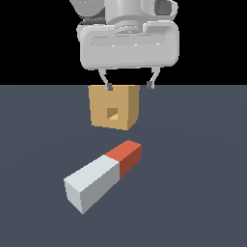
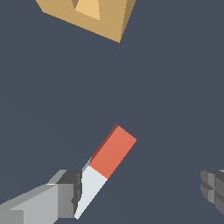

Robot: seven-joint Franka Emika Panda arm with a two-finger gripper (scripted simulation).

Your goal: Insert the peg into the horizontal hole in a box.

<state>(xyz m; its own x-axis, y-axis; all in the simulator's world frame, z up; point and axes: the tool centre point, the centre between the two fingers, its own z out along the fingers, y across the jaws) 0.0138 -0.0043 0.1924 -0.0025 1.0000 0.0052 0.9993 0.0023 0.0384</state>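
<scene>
The peg (image 1: 102,175) lies flat on the dark floor, a pale grey-white bar whose red-orange end points toward the box. The tan box (image 1: 114,106) stands farther back, its small square hole (image 1: 112,114) facing the camera. My gripper (image 1: 129,87) hangs high above the floor, in front of the box's top edge in the exterior view, open and empty. In the wrist view the peg (image 2: 106,164) runs beside one finger (image 2: 65,192), not between the two, with the box (image 2: 89,15) beyond it.
A flat dark grey-blue floor (image 1: 193,193) spreads around the peg and box. Nothing else stands on it.
</scene>
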